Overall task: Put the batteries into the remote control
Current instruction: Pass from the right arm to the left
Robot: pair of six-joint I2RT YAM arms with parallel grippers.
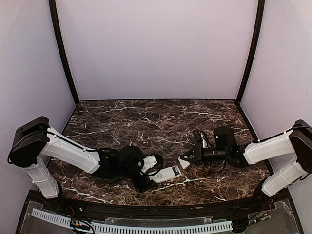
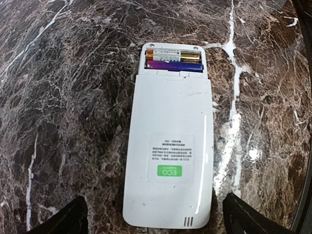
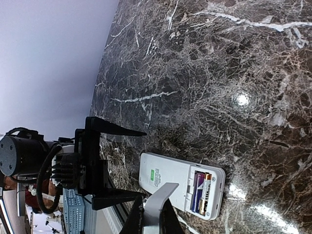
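Desk point(image 1: 146, 117) is a glossy dark-brown marble-look top with white veining and a few bright glare spots on the surface. Lying flat on it is the remote control point(image 1: 165, 174), close to the front edge and roughly mid-width, skewed a bit to that edge, plain white back facing up with a green ECO sticker. In the left wrist view the battery bay at its far end is uncovered, with two batteries point(image 2: 175, 66) seated side by side across it, one gold-orange, one purple-blue.
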